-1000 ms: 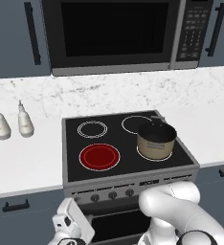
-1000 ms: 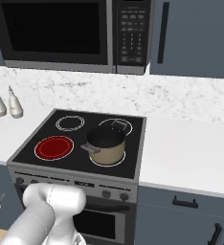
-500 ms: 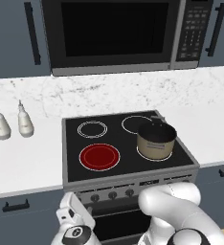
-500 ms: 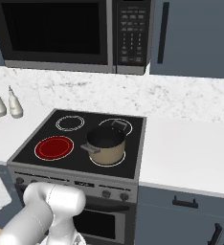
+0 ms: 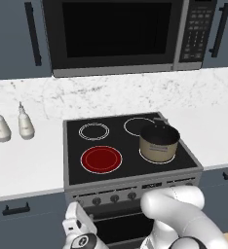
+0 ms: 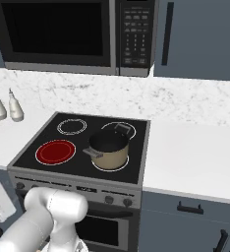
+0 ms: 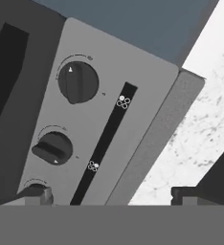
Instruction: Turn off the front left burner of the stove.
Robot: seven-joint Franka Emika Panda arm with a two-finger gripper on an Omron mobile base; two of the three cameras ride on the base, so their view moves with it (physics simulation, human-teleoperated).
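**Hand poised low at the stove's knob panel**

Hand (image 5: 79, 233) sits low, at about 7 o'clock in the left base view, just in front of the stove's (image 5: 130, 182) grey steel front panel and below its left end. Whether its fingers are open or closed cannot be told; only hints of two dark tips sit at the bottom edge of the hand view.

On the black glass top, the front left burner (image 5: 101, 159) glows solid red, so it is judged to be on. A tan pot (image 5: 158, 142) stands on the front right circle, at 3 o'clock from the red disc.

The hand view, rolled sideways, shows the panel up close. An upper knob (image 7: 78, 82) and a lower knob (image 7: 53, 148) sit beside a dark strip with small burner symbols. A third knob peeks at 7 o'clock, partly cut off.

To do this step well, first match the symbol to the front left burner. Then centre the fingers squarely over that one knob, close firmly across its ridge, and twist until the pointer meets the off mark. Which knob is right cannot be read for sure.
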